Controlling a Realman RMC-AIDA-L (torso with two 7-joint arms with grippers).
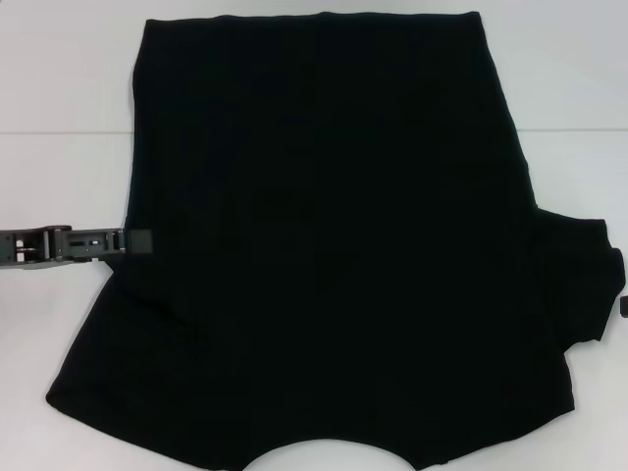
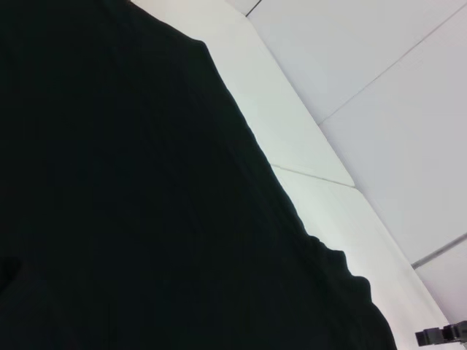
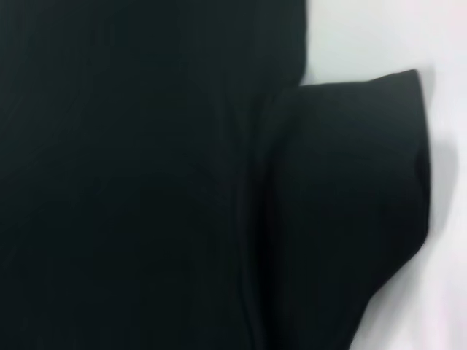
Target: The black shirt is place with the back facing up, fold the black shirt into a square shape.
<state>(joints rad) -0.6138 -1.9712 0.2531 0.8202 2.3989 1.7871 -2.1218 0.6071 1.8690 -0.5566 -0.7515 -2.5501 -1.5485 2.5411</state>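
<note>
Shirt: the large plain black soft-cloth T-shirt [image 1: 334, 235] lies flat on the white table [image 1: 59, 69], filling most of the head view; hem at the far side, collar cut-out at the near edge; no lettering shows, so I judge the back is up.
Left side: it already lies folded inward, giving a straight edge; the near left corner flares out wider.
Right sleeve: the short sleeve [image 1: 579, 280] sticks out flat on the right; my right wrist camera looks down on it [image 3: 350, 182] at a slant.
Left gripper: my left gripper [image 1: 137, 241] reaches in from the left well above the table, its tip over the shirt's left edge; I cannot tell whether the jaws are apart or closed on cloth.
Right gripper: only a dark sliver shows at the right edge of the head view; not enough to call it.
Risks: if I pull away with cloth caught, the left fold drags open; a pinch through two layers would lift the whole side; the protruding sleeve, left unfolded, spoils the square.
</note>
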